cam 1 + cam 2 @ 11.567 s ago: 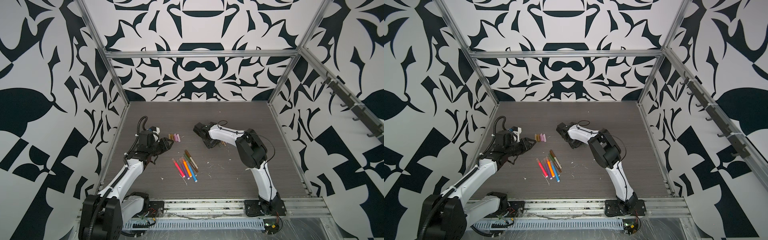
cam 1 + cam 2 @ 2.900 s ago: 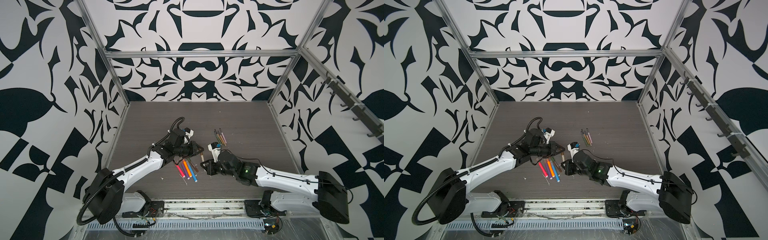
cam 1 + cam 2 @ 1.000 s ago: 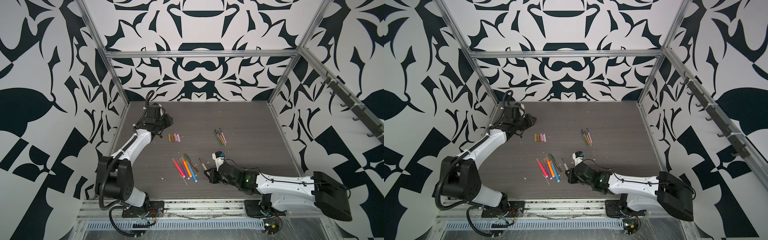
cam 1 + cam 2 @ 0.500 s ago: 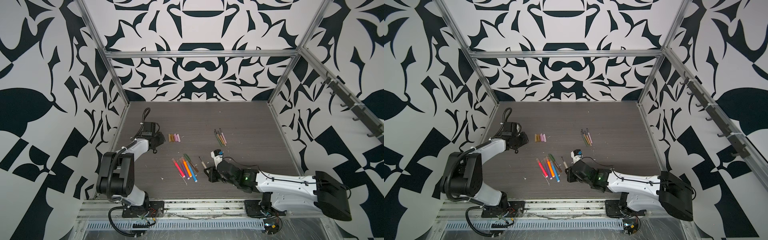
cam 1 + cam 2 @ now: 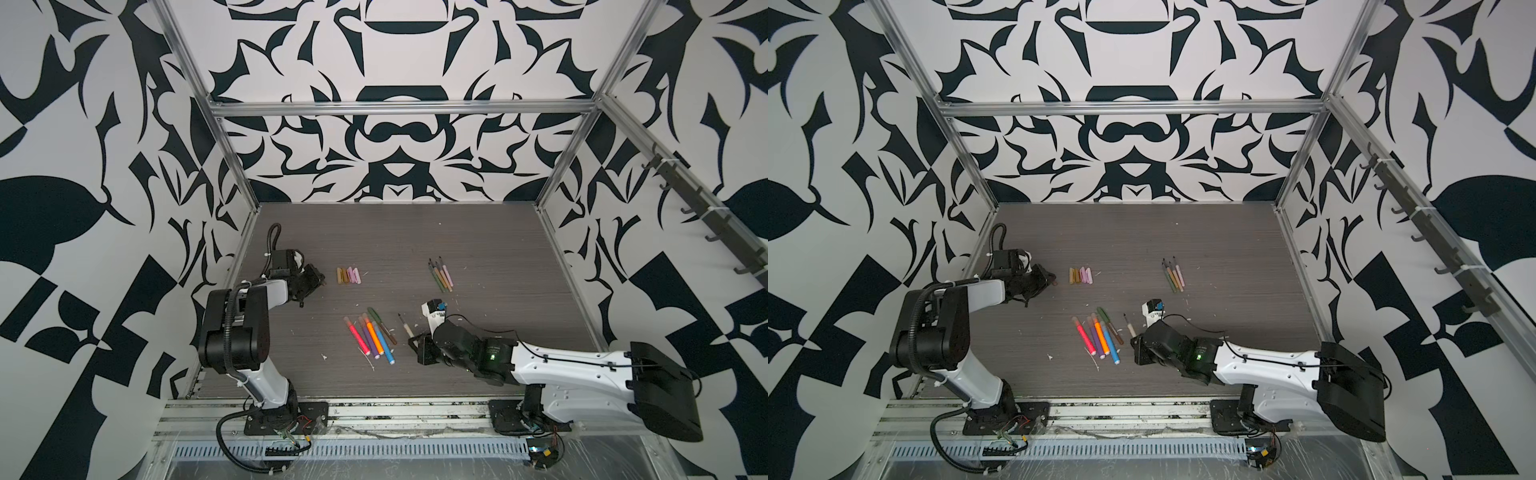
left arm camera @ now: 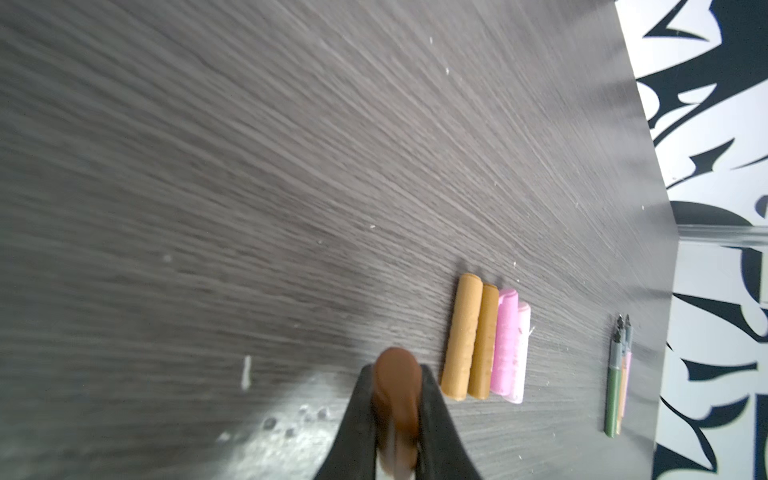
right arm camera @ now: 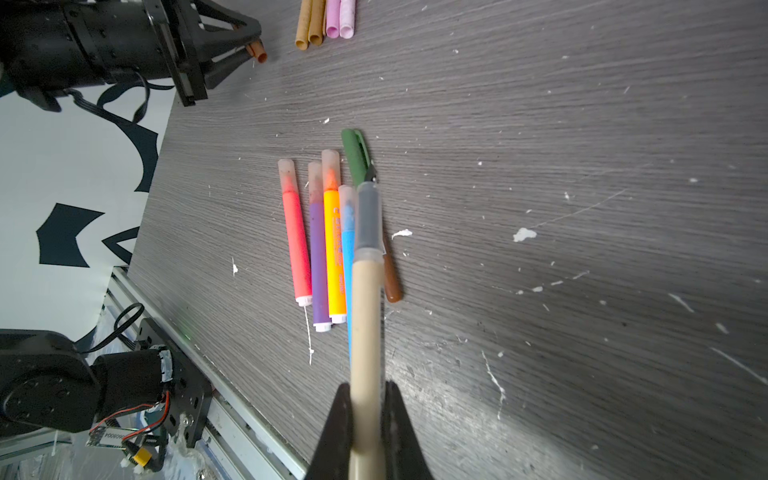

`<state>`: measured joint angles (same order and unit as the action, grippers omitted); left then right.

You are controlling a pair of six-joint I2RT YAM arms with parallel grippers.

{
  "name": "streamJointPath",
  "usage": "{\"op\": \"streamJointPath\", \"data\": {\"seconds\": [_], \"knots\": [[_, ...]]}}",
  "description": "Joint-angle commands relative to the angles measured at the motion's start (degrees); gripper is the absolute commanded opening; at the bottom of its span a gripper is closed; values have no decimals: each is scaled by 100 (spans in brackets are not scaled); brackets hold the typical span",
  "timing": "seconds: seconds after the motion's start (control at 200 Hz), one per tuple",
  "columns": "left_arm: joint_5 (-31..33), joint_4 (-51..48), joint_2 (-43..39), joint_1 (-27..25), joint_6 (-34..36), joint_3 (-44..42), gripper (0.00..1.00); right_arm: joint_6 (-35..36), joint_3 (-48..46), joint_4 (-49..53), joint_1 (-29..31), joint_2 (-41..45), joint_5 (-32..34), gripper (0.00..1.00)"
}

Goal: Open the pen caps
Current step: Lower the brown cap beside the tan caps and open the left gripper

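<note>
Holding one loose cap and one bare pen: set-down lines checked

L side: the left gripper [image 5: 319, 281] has its jaws closed tight on a brown cap [image 6: 397, 386], which sticks out past the tips. It sits low over the tabletop [image 5: 478, 232]; contact w/ the surface cannot be told. The cap row [image 5: 348, 275] (two tan, two pink, side by side and touching) lies just beyond the tips, near but apart. Per both top views and the right wrist view, the held cap points at the row, approx. crosswise to the long axes of the caps in it. The left arm is clearly the nearer one to this row.

R side: the right gripper [image 7: 366, 388] has its jaws closed on a beige pen [image 7: 366, 311], gripped on the barrel. The grey nib end is bare and points straight away from the jaws; no cap is on it. In both top views it sits just right of the bright markers [image 5: 372, 338], apart from them; the overlap w/ them in the wrist view is judged line of sight only. The bare pen group [image 5: 440, 275] lies farther back and slightly right, nibs toward the back, approx. parallel w/ the held pen. The right arm is nearer.

Assessment: the next move prob. lays the cap beside the row, and it needs a wrist turn to land parallel. The four bright markers show pale caps [image 7: 330, 160] on, so work is left. Risk: the round cap may roll on release.
</note>
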<state>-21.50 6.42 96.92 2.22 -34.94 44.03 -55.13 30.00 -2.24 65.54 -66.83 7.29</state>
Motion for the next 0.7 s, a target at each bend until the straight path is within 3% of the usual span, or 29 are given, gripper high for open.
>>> {"op": "streamJointPath", "data": {"seconds": [0.0, 0.695], "knots": [[-460, 148, 110, -12, -53, 82, 17, -7, 115, 21, 0, 82, 88, 0], [-682, -259, 494, -11, 84, 431, 35, -41, -14, 122, 1, 344, 185, 0]]}}
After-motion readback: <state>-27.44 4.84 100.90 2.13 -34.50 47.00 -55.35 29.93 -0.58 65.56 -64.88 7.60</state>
